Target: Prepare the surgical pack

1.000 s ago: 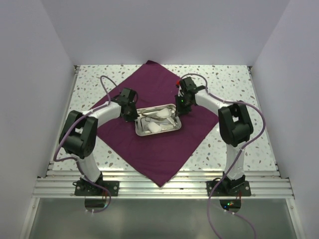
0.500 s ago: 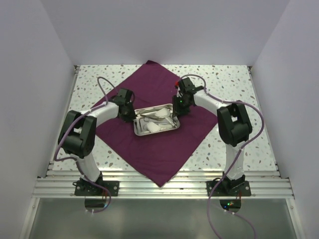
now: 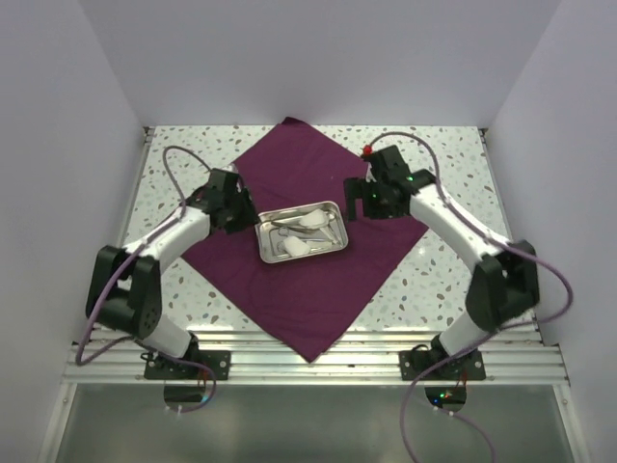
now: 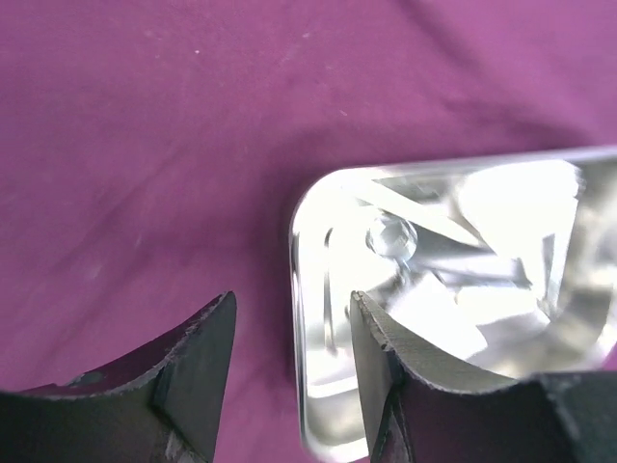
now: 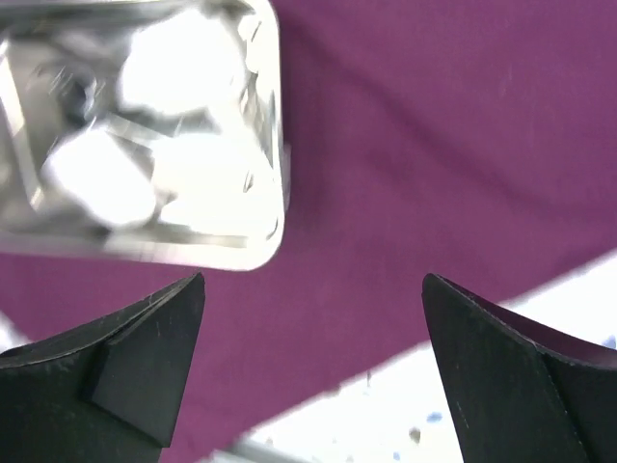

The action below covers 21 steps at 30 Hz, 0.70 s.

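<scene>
Your left jaws stand part-spread and empty over the tray's [image 4: 296, 251] left corner. The surgical pack [image 3: 289, 285] lies unfolded in the middle of the table [image 3: 424, 289]: a maroon cloth set as a diamond, the tray on it holding white gauze [image 3: 295, 248] and what look like clamps. It's limp and light, so pinch a free corner. Your right jaws gape wide, empty.

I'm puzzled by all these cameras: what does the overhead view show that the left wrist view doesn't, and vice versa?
Overhead only: the right arm, the speckled white table and the whole dark purple square cloth. Left wrist only: the left gripper open, its black fingers close up beside a corner of the silver rectangular metal tray. Both: that tray resting on the cloth.
</scene>
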{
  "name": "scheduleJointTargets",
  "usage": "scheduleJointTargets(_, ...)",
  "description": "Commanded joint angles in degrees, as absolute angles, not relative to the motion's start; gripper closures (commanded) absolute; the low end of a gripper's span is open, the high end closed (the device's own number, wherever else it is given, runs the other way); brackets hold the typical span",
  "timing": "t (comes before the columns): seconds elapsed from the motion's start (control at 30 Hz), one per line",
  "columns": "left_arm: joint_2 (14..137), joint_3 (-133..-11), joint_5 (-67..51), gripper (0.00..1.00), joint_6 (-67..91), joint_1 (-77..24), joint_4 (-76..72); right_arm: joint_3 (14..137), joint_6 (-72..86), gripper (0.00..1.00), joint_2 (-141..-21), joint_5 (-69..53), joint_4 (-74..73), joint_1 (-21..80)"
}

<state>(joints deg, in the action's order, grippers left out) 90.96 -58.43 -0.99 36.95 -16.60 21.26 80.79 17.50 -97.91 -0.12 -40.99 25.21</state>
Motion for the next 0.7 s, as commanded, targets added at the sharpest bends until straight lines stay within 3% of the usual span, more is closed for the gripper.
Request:
scheduleJointTargets(0.0, 80.6, -55.9, -1.9, 0.46, 34.3, -16.2, 22.8, 69.7, 18.0, 0.01, -81.0, -6.3, -43.4, 25.0)
scheduleJointTargets(0.13, 69.4, -49.2, -7.6, 0.47, 35.3, -16.7, 22.9, 56.7, 26.7, 0.01, -69.9, -20.2, -42.4, 26.1)
scheduleJointTargets(0.23, 64.4, -45.9, -11.1, 0.48, 36.4, -18.5, 22.8, 45.0, 32.7, 0.02, -61.3, -19.7, -41.0, 29.3)
scheduleJointTargets(0.43, 58.4, -40.4, -15.0, 0.5, 39.1, -19.7, 22.2, 29.0, 46.8, 0.17, -45.7, -22.0, -34.2, 34.3)
scheduleJointTargets(0.53, 57.4, -39.2, -16.3, 0.5, 39.6, -19.8, 21.5, 21.6, 54.2, 0.28, -43.4, -25.4, -28.2, 35.4)
scheduleJointTargets(0.67, 57.9, -39.2, -16.7, 0.5, 39.2, -19.9, 21.6, 19.6, 58.4, 0.27, -43.8, -21.7, -26.4, 42.0)
